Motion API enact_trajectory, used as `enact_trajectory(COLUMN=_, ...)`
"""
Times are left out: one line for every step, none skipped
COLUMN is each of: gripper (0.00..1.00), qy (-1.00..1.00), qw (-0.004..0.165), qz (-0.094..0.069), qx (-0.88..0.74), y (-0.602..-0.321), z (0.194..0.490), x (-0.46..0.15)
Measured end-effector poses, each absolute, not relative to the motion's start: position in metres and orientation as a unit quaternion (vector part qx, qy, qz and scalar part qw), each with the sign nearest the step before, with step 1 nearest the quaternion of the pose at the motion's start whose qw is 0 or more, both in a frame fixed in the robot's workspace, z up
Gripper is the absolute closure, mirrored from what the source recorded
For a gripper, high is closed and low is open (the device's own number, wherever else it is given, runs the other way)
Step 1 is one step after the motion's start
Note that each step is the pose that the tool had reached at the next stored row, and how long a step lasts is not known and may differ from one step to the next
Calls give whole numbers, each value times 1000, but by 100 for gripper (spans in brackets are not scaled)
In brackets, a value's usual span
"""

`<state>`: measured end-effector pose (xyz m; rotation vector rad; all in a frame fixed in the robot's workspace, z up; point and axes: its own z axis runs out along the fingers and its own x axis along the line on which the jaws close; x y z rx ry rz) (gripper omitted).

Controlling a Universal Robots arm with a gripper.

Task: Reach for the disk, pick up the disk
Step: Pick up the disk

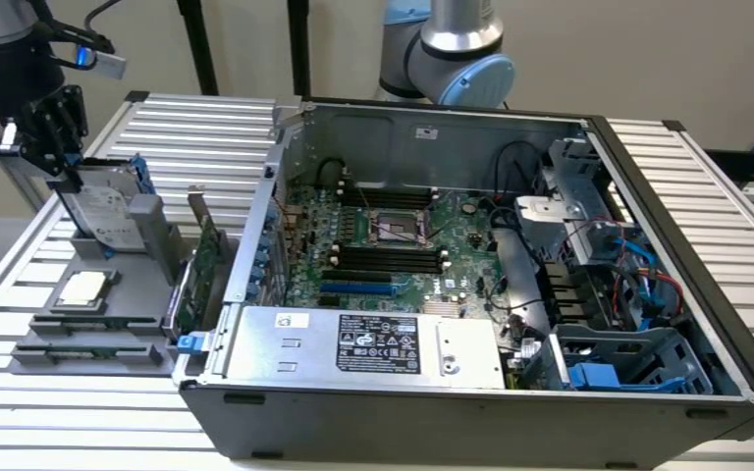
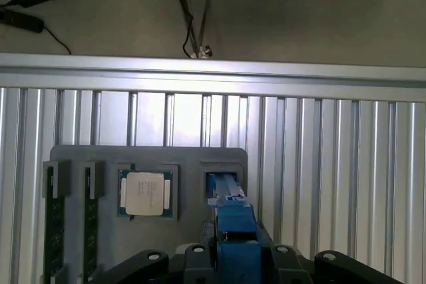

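Observation:
The disk [image 1: 99,211], silver-grey with a white label and a blue carrier frame, stands on edge in a slot of the grey fixture [image 1: 89,345] at the exterior view's left. My black gripper [image 1: 70,172] is down over its upper end, with a finger on each side. In the wrist view the disk's blue frame edge [image 2: 233,221] runs from the fixture slot up between the gripper's [image 2: 234,247] dark fingers, which sit tight against it. The disk's lower end is still inside the slot.
The fixture [image 2: 186,157] also carries a square silver chip [image 2: 145,193] and two memory sticks [image 2: 53,224]. An open computer case [image 1: 482,294] with a silver power supply [image 1: 364,341] stands to the exterior view's right, on the slatted aluminium table [image 2: 333,164]. A green card [image 1: 193,280] stands between fixture and case.

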<state>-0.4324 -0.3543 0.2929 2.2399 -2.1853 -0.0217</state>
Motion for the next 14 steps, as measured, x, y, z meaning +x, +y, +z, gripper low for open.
enact_trajectory(gripper=67, qy=-698, qw=6, qz=-7, qx=716, y=-354, z=293, x=-432)
enact_trajectory(gripper=67, qy=-698, qw=6, qz=-7, qx=716, y=-354, z=293, x=-432)
enact_trajectory(gripper=67, qy=-698, qw=6, qz=-7, qx=716, y=-354, z=293, x=-432)
enact_trajectory(gripper=67, qy=-698, qw=6, qz=-7, qx=716, y=-354, z=293, x=-432)
enact_trajectory(gripper=67, qy=-698, qw=6, qz=-7, qx=716, y=-354, z=293, x=-432)
enact_trajectory(gripper=67, qy=-698, qw=6, qz=-7, qx=716, y=-355, z=293, x=-432)
enact_trajectory(gripper=67, qy=-698, qw=6, qz=-7, qx=716, y=-355, z=293, x=-432)
enact_trajectory(gripper=67, qy=-698, qw=6, qz=-7, qx=716, y=-355, z=293, x=-432)
enact_trajectory(gripper=67, qy=-698, qw=6, qz=-7, qx=716, y=-355, z=293, x=-432)
enact_trajectory(gripper=67, qy=-698, qw=6, qz=-7, qx=716, y=-355, z=293, x=-432)
enact_trajectory(gripper=67, qy=-698, qw=6, qz=-7, qx=716, y=-355, z=293, x=-432)
enact_trajectory(gripper=67, qy=-698, qw=6, qz=-7, qx=716, y=-356, z=293, x=-432)
enact_trajectory(gripper=67, qy=-698, qw=6, qz=-7, qx=716, y=-356, z=293, x=-432)
enact_trajectory(gripper=67, qy=-698, qw=6, qz=-7, qx=716, y=-356, z=293, x=-432)
